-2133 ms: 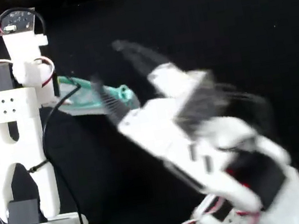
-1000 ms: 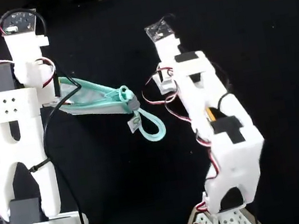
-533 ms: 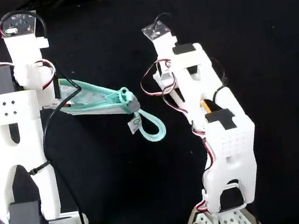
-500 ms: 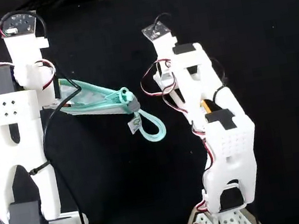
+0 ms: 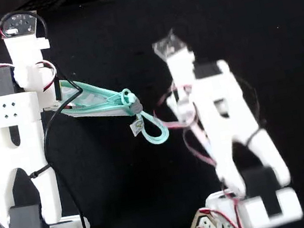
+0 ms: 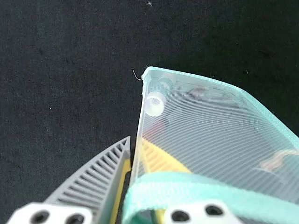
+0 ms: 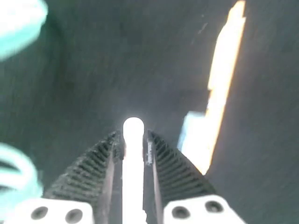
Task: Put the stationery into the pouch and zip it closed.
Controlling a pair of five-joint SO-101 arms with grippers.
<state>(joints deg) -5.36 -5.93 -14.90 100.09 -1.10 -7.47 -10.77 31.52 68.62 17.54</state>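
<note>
The left gripper [image 6: 135, 161] is clamped on 1 end of the pouch [image 6: 205, 130], with its ribbed grey finger [image 6: 100, 182] pressed flat against the clear, striped wall. The gripper's other, yellow finger [image 6: 159, 161] and a few small white and reddish pieces show through that wall.

In the high view the pouch runs from the left arm toward the middle of the black table [image 5: 279, 41]. Its teal-edged far end points at the right arm. A teal loop strap [image 5: 155, 129] hangs off that end and lies just beside the right arm's wrist.

The right gripper [image 7: 133, 137] has its 2 jaws drawn narrow around a thin white stick [image 7: 133, 161]. The stick's rounded tip stands out just past the fingertips. The right wrist view is blurred, so the stick may be a pen, but that is not certain.

Beyond the gripper and apart from it, an orange pencil-like piece [image 7: 223, 79] lies on the table, with a light blue bit [image 7: 190, 133] at its nearer end. Parts of the teal strap show at the edge of the same view, to the other side of the jaws.
</note>
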